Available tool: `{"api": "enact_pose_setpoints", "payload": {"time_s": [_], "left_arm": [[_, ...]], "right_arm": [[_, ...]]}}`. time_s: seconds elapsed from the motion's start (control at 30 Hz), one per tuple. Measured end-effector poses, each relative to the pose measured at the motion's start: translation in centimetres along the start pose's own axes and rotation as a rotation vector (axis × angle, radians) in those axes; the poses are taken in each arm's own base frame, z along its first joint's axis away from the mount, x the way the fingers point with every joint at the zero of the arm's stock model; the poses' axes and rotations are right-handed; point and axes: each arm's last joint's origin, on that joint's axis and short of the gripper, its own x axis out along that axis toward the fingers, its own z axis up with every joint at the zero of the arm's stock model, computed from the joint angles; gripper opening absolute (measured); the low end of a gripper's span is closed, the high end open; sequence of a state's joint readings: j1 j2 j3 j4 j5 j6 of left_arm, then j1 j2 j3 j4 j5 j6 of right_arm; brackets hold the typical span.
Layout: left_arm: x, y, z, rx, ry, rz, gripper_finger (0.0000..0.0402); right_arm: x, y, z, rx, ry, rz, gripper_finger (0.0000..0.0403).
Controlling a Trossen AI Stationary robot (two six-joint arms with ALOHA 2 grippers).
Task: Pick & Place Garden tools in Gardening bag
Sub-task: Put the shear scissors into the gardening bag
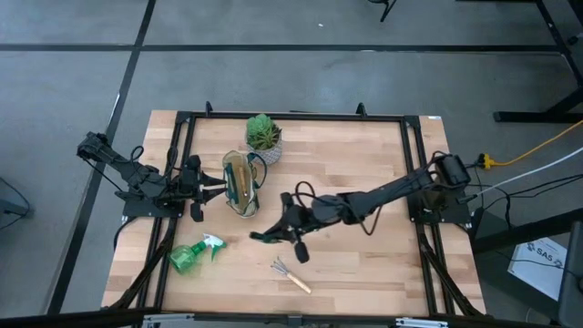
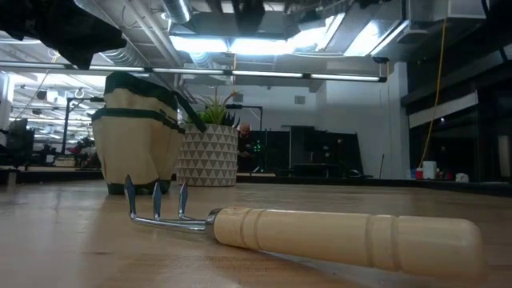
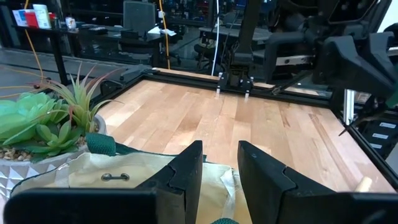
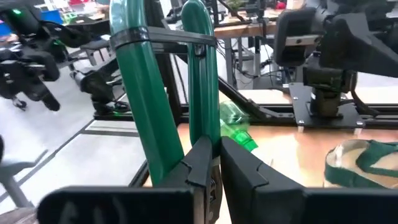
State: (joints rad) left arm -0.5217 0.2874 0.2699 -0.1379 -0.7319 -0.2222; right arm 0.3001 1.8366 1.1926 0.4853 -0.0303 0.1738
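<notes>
The cream gardening bag [image 1: 241,182] with green trim stands upright left of the table's middle; it also shows in the low view [image 2: 140,136]. My left gripper [image 1: 211,187] is at the bag's left rim and part open. My right gripper [image 1: 284,228] is near and right of the bag, shut on pruning shears [image 1: 262,238] with green handles [image 4: 146,81]. The green spray bottle [image 1: 191,256] lies at the near left. The mini rake [image 1: 291,274] lies on its side near the front edge [image 2: 320,232]. I cannot make out the trowel. My left gripper has nothing between its two fingers, coming level from the table's left. The bag stands on the table. My right gripper pinches the shears low on the handles [image 4: 200,127]; the fingers themselves hide the exact place. The handles stick out past the fingertips toward the table's left. The shears are off the table.
A potted green plant [image 1: 264,137] in a white patterned pot stands just beyond the bag, close to it [image 2: 206,156]. A black frame [image 1: 291,117] runs around the table. Bare wood lies in the right half [image 1: 383,264].
</notes>
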Motion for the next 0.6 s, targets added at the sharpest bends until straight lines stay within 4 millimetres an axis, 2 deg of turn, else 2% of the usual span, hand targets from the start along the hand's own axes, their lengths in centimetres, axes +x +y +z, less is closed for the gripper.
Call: {"api": "enact_pose_setpoints", "payload": {"time_s": [0.3,0.6], "left_arm": [[0.0,0.0,0.0,0.0,0.0,0.0,0.0098],[0.0,0.0,0.0,0.0,0.0,0.0,0.0098]], "right_arm": [[0.6,-2.0,1.1,-0.029,-0.014,-0.039,0.0032],[0.4,-4.9,2.7,-0.046,-0.166,-0.046,0.0032]]}}
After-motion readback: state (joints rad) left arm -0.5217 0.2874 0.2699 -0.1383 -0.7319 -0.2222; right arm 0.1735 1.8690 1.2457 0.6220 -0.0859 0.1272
